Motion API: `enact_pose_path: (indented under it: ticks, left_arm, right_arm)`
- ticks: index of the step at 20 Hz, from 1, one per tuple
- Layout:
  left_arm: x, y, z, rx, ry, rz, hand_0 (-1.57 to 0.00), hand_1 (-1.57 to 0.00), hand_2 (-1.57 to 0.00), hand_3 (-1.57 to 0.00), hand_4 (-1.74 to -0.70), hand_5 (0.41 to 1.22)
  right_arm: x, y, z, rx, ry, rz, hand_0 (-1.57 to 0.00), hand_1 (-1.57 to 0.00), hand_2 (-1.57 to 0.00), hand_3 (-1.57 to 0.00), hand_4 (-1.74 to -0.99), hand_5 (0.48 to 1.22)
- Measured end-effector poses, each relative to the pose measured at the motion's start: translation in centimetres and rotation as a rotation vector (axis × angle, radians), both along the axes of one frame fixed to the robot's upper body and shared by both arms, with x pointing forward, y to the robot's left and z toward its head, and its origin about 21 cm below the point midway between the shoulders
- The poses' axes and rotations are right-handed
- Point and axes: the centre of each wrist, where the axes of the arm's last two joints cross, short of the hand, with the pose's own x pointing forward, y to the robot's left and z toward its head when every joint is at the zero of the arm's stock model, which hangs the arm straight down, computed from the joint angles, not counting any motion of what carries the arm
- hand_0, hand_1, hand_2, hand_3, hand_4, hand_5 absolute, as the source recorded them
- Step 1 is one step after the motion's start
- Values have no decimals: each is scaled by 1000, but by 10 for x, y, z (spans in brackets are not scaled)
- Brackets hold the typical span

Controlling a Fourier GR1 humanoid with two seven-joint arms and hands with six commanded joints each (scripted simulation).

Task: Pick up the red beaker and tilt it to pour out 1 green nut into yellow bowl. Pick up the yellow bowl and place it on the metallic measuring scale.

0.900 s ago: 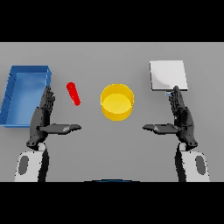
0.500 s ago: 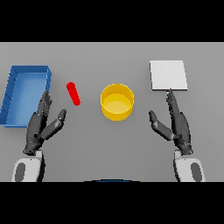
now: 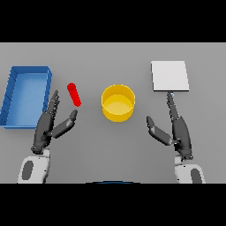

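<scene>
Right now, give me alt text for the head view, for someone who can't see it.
A red beaker stands on a grey table left of an empty-looking yellow bowl, with the robot's open left hand just short of the beaker. A blue bin sits far left, a metallic scale at the upper right, and the open right hand below it.

Left robot hand [image 3: 47,128] and right robot hand [image 3: 178,130] (fingers straight)

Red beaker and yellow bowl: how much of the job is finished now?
Nothing is done. The red beaker stands ungrasped on the table; the left hand is open beside it. The yellow bowl sits apart from the scale. Pouring and placing remain.
</scene>
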Motion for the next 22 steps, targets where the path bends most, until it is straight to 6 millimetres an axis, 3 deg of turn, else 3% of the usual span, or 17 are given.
enact_pose_path:
  ticks: [11, 16, 22]
  left_arm:
    - [71, -7, -21, 6, 6, 15, 1, 1, 1, 1, -1180, 635]
    - [85, -15, -34, 35, -13, 2, 1, 1, 1, 1, -1230, 649]
    - [110, -26, -32, 76, -33, -7, 1, 1, 1, 1, -1262, 680]
  right_arm:
    - [4, 0, 1, 48, 0, 13, 1, 1, 1, 1, -1239, 668]
    - [2, -2, -1, 36, 3, 11, 1, 1, 1, 1, -1247, 679]
    - [1, -2, -2, 51, 16, 10, 1, 1, 1, 1, -1262, 691]
